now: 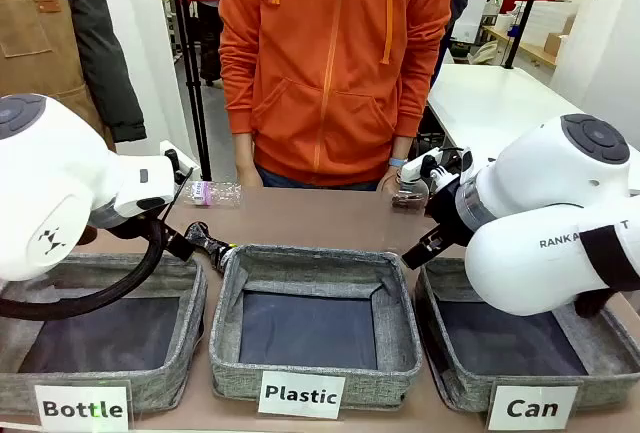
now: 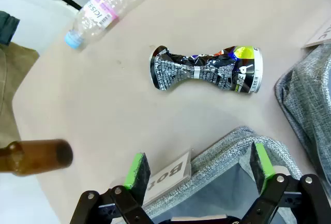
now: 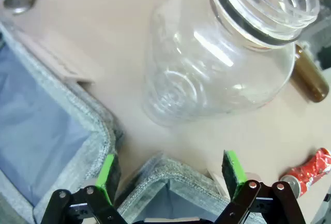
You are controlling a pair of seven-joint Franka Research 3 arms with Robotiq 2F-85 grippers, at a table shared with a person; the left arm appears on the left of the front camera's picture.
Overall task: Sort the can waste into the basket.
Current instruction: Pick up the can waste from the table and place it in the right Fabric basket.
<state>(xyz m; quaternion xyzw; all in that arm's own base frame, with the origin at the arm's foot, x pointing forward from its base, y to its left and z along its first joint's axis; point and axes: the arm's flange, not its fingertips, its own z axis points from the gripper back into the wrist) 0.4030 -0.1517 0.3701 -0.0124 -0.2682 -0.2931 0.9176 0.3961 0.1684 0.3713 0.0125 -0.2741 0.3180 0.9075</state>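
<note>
A dark crushed can point(image 2: 207, 69) with white, blue and yellow-green print lies flat on the tan table, beyond my left gripper point(image 2: 199, 167). That gripper hangs open over the far corner of the "Bottle" bin point(image 2: 227, 151), apart from the can. A shiny red crushed can point(image 3: 307, 172) lies at the lower right of the right wrist view. My right gripper point(image 3: 170, 172) is open with nothing between its green pads, over the far rim of the "Can" basket point(image 1: 455, 388). In the front view the left gripper point(image 1: 215, 248) and the right gripper point(image 1: 420, 250) both hover at the bins' far edges.
A clear plastic bottle point(image 2: 106, 9) and a brown glass bottle point(image 2: 36, 157) lie near the dark can. A large clear jar point(image 3: 222, 53) stands just ahead of my right gripper, a brown bottle point(image 3: 310, 79) behind it. The "Plastic" bin point(image 1: 315, 263) sits in the middle. A person in orange point(image 1: 335, 63) stands opposite.
</note>
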